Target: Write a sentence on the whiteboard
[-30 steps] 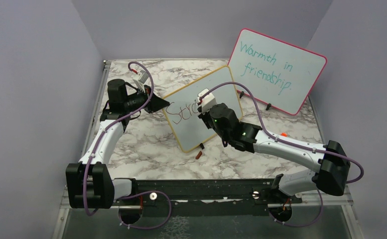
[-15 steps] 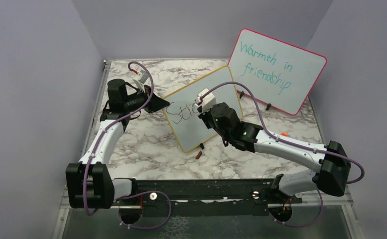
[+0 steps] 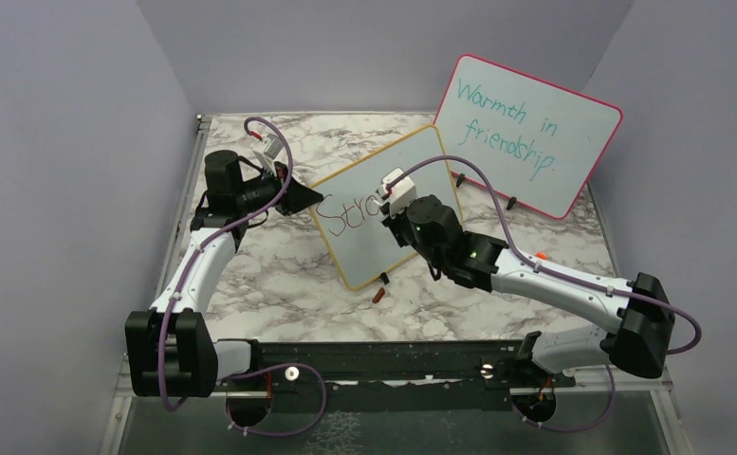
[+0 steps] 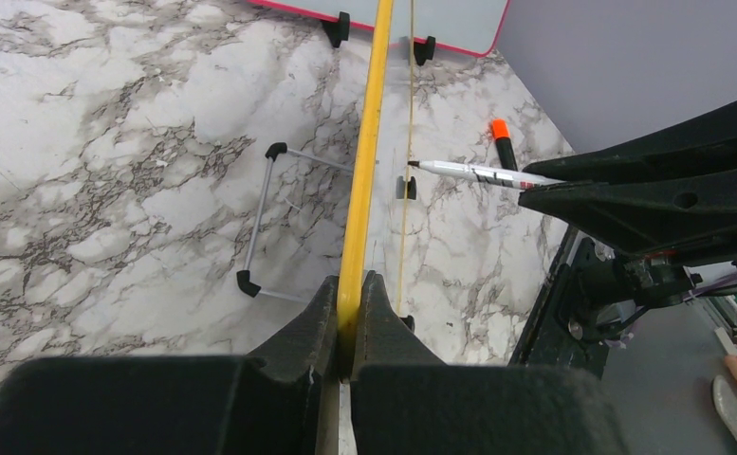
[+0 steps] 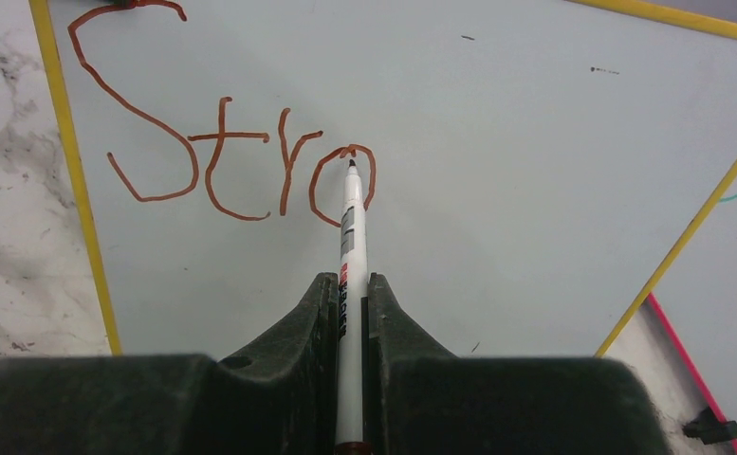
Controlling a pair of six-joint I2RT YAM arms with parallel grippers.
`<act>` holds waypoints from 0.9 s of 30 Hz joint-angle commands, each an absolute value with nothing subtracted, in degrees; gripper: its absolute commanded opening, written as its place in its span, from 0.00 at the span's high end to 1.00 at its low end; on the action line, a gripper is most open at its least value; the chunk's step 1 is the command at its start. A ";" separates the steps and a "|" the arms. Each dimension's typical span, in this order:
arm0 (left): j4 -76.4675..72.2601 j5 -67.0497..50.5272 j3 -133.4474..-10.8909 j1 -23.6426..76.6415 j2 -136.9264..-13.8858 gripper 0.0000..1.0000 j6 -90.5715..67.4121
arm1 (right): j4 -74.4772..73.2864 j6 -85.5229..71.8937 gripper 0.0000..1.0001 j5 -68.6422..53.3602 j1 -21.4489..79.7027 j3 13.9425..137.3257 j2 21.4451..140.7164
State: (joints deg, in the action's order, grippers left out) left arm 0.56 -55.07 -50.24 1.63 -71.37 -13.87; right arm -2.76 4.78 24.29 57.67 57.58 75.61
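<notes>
Top view: whiteboard (image 3: 350, 254) seen propped mid-counter (image 3: 279, 275), its left edge pinched by left tool (image 3: 300, 200); right tool (image 3: 386, 207) held at its face; pink-framed board (image 3: 535, 142) behind whiteboard.
Left wrist: tool clamped tight on whiteboard's yellow frame.
Right wrist: marker (image 5: 349, 227) gripped tight in tool, tip on whiteboard at "o" of sentence (image 5: 214, 175); "Stro" written.

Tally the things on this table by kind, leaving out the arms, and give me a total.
Whiteboards: 2, the yellow-framed whiteboard and the pink-framed board
Markers: 2, the white marker in the right gripper and the orange-capped marker
Loose caps: 1, the red-brown cap
Total: 5
</notes>
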 commanded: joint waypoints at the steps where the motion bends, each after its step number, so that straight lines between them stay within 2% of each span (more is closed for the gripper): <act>1: 4.88 -48.08 -49.69 2.18 -73.21 1.00 -7.22 | -2.23 5.19 0.99 27.61 57.45 56.71 73.53; 27: 4.87 -48.34 -49.75 2.18 -73.21 1.00 -7.21 | 1.40 6.01 0.99 26.54 55.37 57.25 76.89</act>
